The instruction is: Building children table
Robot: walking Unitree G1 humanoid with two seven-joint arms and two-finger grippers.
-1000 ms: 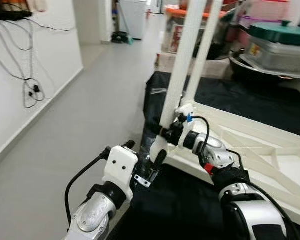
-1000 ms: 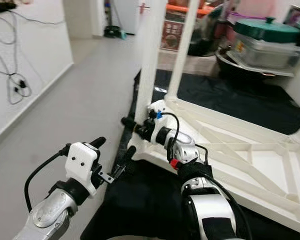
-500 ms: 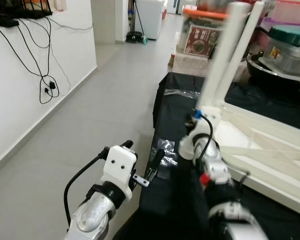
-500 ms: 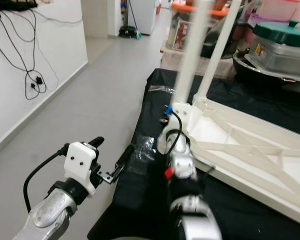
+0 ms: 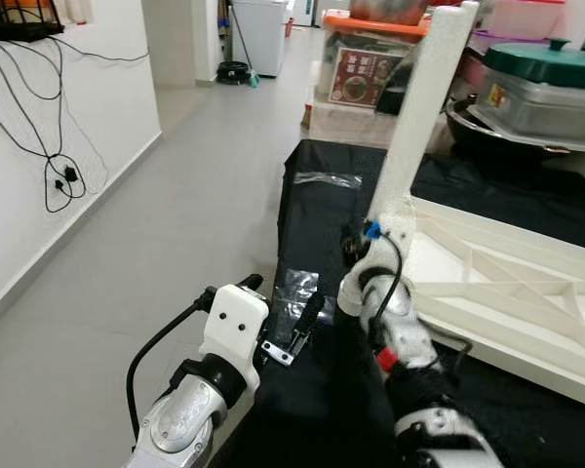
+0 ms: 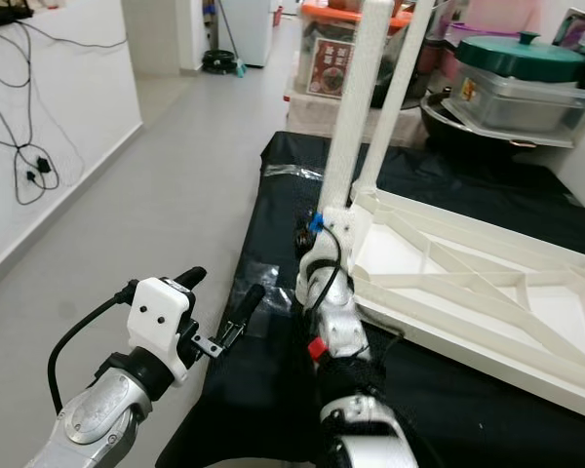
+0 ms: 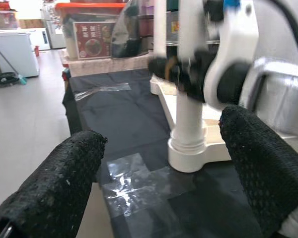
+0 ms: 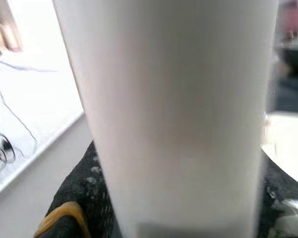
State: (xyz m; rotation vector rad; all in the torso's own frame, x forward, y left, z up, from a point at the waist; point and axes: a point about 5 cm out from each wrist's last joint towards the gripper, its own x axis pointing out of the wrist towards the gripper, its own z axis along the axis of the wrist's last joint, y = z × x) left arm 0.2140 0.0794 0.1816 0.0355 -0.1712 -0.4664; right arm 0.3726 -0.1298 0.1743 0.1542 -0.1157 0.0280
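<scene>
Midway through the build, we hold the children's table upside down on a black cloth spread over the work table, its white ribbed underside facing up. Our right gripper is pressed against the base of the near corner leg; in the right wrist view the white tube sits between the black fingers, and we judge them pinched on it. This leg stands upright in its corner socket, and just beyond it a second leg also rises from the frame, so at least two legs look fitted. We cannot tell whether the near leg is fully seated, nor what stands at the far corners.

Our left gripper hovers short of the leg with its fingers spread wide and nothing between them; the leg's collar stands ahead of it, between the two fingertips' lines. A patch of clear tape lies on the cloth just in front of it.
</scene>
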